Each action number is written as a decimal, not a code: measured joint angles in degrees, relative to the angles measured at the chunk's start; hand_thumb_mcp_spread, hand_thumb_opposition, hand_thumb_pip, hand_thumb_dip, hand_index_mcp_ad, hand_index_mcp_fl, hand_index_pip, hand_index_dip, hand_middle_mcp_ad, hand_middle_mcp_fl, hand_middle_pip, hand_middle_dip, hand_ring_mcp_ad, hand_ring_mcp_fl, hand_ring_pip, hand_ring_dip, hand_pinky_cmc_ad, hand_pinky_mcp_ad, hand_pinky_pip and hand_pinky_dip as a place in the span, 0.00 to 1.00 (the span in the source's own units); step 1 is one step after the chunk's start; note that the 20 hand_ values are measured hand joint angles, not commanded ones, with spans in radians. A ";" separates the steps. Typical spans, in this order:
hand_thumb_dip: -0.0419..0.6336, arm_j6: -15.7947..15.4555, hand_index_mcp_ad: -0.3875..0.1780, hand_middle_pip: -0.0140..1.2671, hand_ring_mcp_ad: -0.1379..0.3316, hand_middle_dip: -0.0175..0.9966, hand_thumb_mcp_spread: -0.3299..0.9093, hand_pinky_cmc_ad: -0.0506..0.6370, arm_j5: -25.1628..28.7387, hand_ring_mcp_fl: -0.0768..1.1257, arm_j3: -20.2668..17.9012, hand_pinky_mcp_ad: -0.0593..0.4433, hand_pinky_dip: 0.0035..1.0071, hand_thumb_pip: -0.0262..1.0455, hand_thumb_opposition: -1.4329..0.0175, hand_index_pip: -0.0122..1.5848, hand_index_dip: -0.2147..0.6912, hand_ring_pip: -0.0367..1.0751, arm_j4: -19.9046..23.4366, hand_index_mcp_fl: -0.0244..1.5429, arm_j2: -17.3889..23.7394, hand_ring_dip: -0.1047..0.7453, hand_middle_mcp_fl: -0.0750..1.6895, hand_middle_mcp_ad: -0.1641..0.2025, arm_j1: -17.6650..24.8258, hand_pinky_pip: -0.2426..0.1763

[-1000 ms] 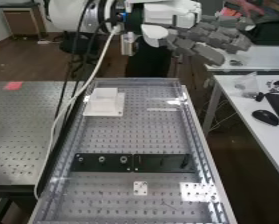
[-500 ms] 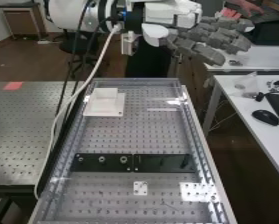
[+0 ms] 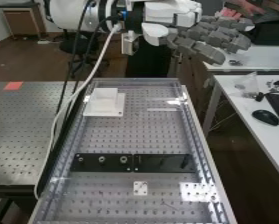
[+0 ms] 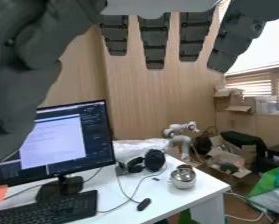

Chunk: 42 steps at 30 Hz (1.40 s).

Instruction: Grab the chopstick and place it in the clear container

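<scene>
Lying crosswise near the far right corner of the perforated bench [image 3: 136, 136], parallel to its far edge, what is probably the chopstick [image 3: 162, 109] sits below and nearside of the robot hand [image 3: 214, 36], its fingers extended, apart and empty.

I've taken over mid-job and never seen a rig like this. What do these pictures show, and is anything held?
The white machine is a jointed robot arm; the dark grey part on its end is the hand, its fingers extended, holding nothing.

The high view looks down along the bench from a fixed camera. On the perforated surface are a white block, black plates and a small white plate.

The wrist view comes from a camera on the arm: fingers hang in front, and beyond are a monitor, headphones and a metal pot.
</scene>
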 joint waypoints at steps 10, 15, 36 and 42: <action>0.04 -0.16 0.56 0.10 0.71 0.15 0.29 0.63 0.42 0.07 0.23 0.64 0.20 0.57 0.47 0.04 0.28 0.10 0.08 0.03 -0.05 0.16 0.08 0.75 0.21 0.37; 0.03 -0.13 0.56 0.10 0.70 0.15 0.29 0.63 0.39 0.07 0.31 0.64 0.20 0.60 0.46 0.04 0.28 0.10 0.09 0.03 -0.08 0.16 0.08 0.75 0.19 0.37; 0.03 -0.39 0.56 0.11 0.70 0.15 0.29 0.63 -0.55 0.07 0.84 0.67 0.21 0.60 0.46 0.04 0.28 0.11 0.15 0.03 -0.50 0.16 0.08 0.75 -0.28 0.37; 0.03 -0.63 0.56 0.11 0.71 0.15 0.29 0.63 -1.18 0.07 1.00 0.67 0.22 0.60 0.46 0.04 0.28 0.11 -0.07 0.03 -0.53 0.16 0.09 0.75 -0.30 0.37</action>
